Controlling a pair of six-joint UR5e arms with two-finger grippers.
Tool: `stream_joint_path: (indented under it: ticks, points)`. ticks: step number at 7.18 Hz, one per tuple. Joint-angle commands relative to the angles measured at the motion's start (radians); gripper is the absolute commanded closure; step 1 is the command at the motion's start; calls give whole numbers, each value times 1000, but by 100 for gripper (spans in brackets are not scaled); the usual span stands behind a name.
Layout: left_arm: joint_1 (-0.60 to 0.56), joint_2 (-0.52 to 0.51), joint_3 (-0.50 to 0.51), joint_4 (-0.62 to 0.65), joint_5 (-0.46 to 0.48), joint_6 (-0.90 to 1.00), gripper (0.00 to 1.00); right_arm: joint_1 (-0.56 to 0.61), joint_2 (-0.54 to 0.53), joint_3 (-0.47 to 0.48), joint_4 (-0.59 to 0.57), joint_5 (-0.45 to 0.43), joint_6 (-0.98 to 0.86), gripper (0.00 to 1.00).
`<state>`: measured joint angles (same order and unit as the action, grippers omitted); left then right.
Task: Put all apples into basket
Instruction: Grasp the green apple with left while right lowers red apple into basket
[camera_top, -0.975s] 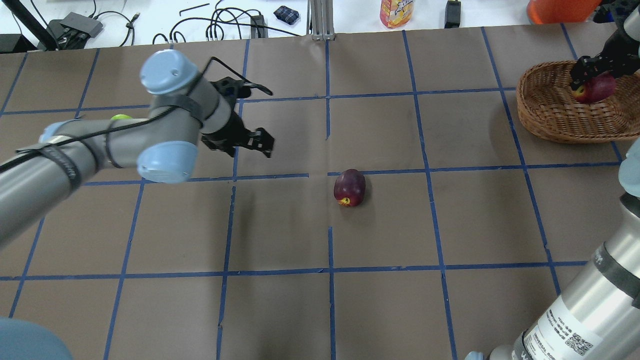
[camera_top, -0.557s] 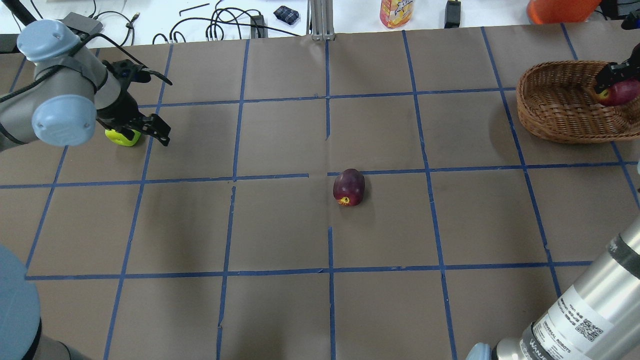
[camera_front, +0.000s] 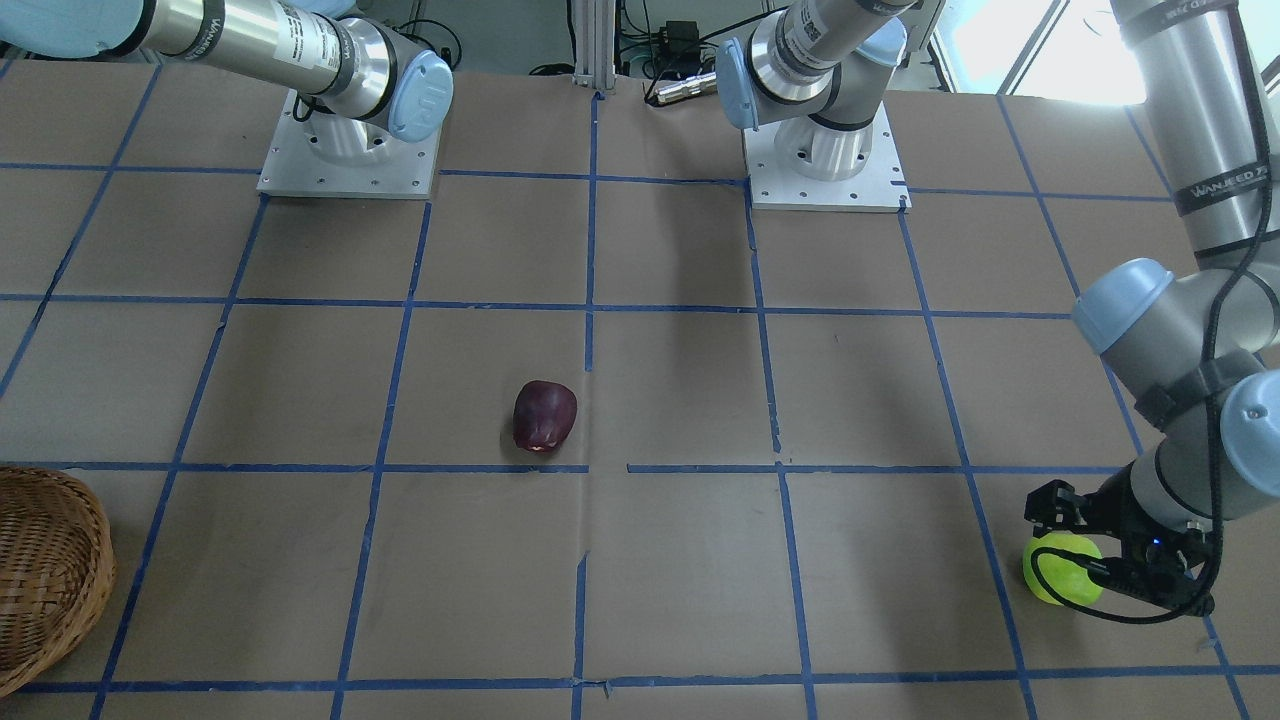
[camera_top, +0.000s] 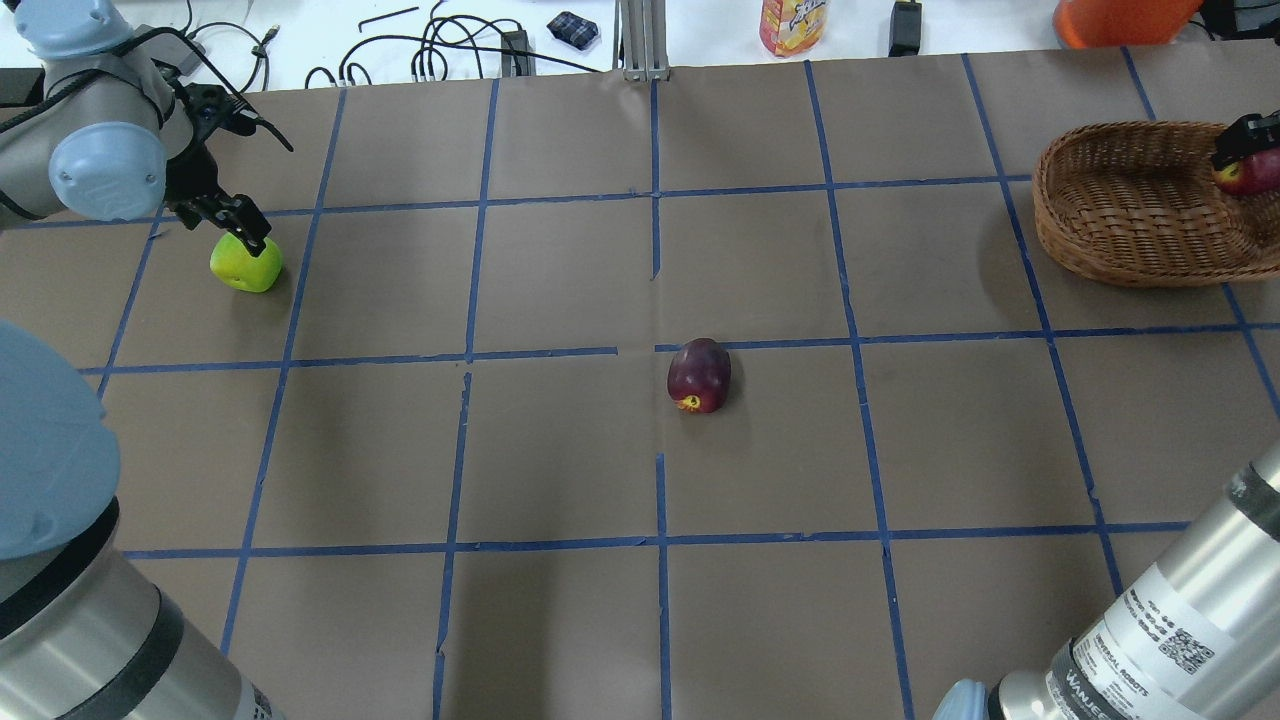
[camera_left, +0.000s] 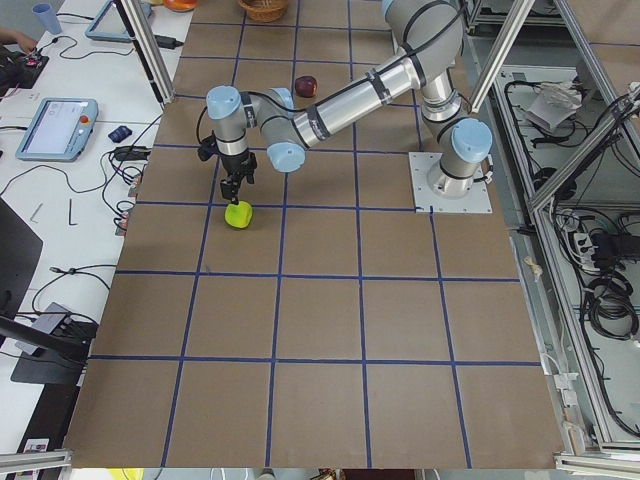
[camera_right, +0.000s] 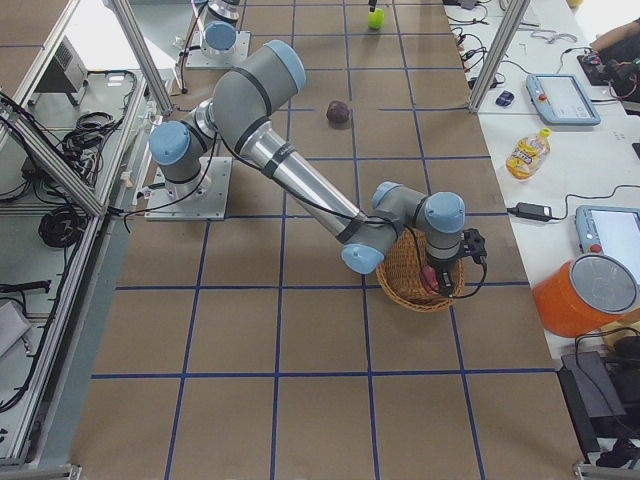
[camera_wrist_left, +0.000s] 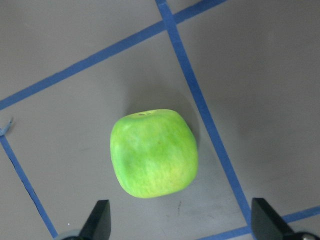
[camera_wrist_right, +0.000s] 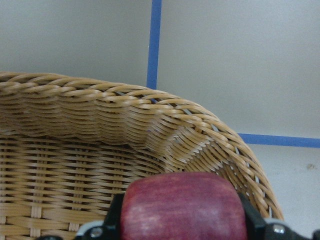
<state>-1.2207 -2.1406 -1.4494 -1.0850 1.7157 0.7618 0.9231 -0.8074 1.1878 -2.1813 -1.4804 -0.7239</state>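
Note:
A green apple (camera_top: 246, 264) lies on the brown table at the far left. My left gripper (camera_top: 232, 222) hangs just above it, open. In the left wrist view the apple (camera_wrist_left: 153, 152) sits between and ahead of the two spread fingertips (camera_wrist_left: 100, 220). A dark red apple (camera_top: 699, 375) lies at the table's middle, also in the front view (camera_front: 544, 414). The wicker basket (camera_top: 1120, 215) stands at the far right. My right gripper (camera_top: 1242, 148) is shut on a red apple (camera_wrist_right: 182, 207) over the basket, near its rim (camera_wrist_right: 165, 115).
A juice bottle (camera_top: 792, 25), an orange container (camera_top: 1120, 18) and cables (camera_top: 450, 50) lie beyond the table's far edge. The arm bases (camera_front: 350, 150) stand on the robot's side. Blue tape lines grid the table.
My left arm swung left and moved over the green apple. My right gripper carried the red apple to the right over the basket.

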Motion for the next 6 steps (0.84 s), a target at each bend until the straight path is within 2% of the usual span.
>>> stream_joint_path:
  ticks: [1, 2, 3, 4, 5, 6]
  points:
    - [3, -65, 23, 5, -31, -1, 0, -1, -6, -2, 56, 2, -9, 31]
    - [21, -73, 26, 10, -33, -2, 0, -3, -10, -11, 67, 20, -35, 13]
    - [56, -82, 18, 11, -34, -2, 0, -1, -10, -16, 67, 26, -37, 0]
    - [64, -94, 15, 28, -36, -6, 0, -1, -10, -16, 67, 26, -37, 0]
    - [66, -96, 8, 30, -97, -12, 14, -1, -10, -16, 71, 25, -37, 0]
    - [69, -111, 4, 28, -146, -15, 24, -1, -13, -17, 75, 23, -37, 0]
